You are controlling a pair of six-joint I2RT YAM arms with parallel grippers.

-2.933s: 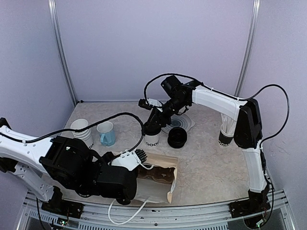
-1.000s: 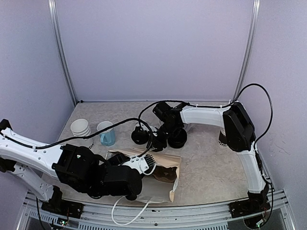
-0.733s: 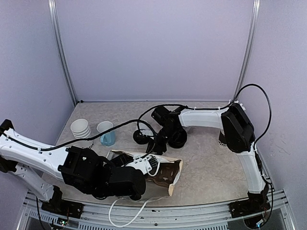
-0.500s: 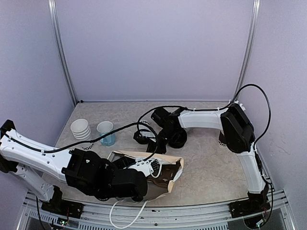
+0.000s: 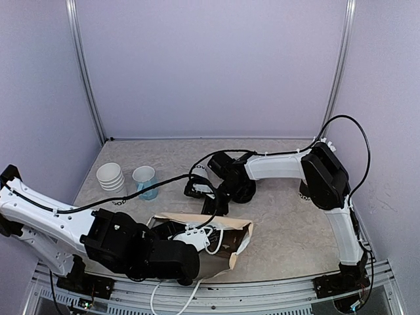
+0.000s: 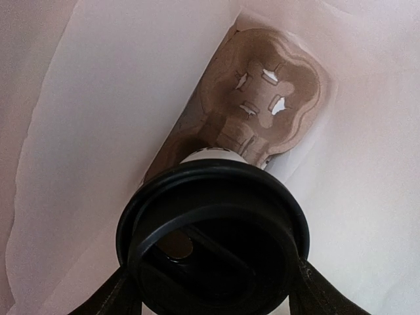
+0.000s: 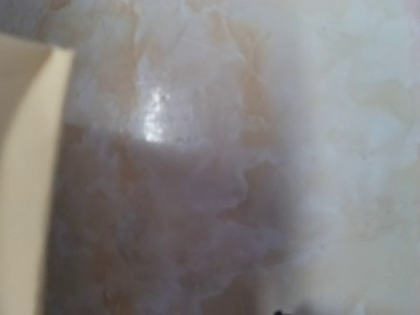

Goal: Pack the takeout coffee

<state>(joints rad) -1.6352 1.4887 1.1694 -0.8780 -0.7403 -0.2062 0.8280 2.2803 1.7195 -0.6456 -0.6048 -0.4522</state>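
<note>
The takeout coffee shows in the left wrist view as a round black lid [image 6: 213,236] with a sliver of white cup beyond it. It points base-first into a pale paper bag [image 6: 98,98]. A brown cardboard carrier [image 6: 269,98] lies at the bag's far end. My left gripper [image 6: 213,269] is shut on the cup, its fingers [image 6: 113,298] against both sides of the lid. From above, the left gripper [image 5: 200,234] is inside the bag [image 5: 197,220] and the cup is hidden. My right gripper [image 5: 215,200] hangs low at the bag's far edge, its jaws unreadable.
A light-blue mug [image 5: 146,182] and a stack of white cups [image 5: 109,176] stand at the back left. A stack of black lids [image 5: 244,190] sits right of the right gripper. More lettered cups [image 5: 304,191] stand by the right arm. The bag's cord handle [image 5: 172,298] hangs off the near edge.
The right arm has dropped from holding a lettered cup upright behind the bag to the bag's far edge. The left gripper has pushed further right inside the bag, whose top has shifted right.
</note>
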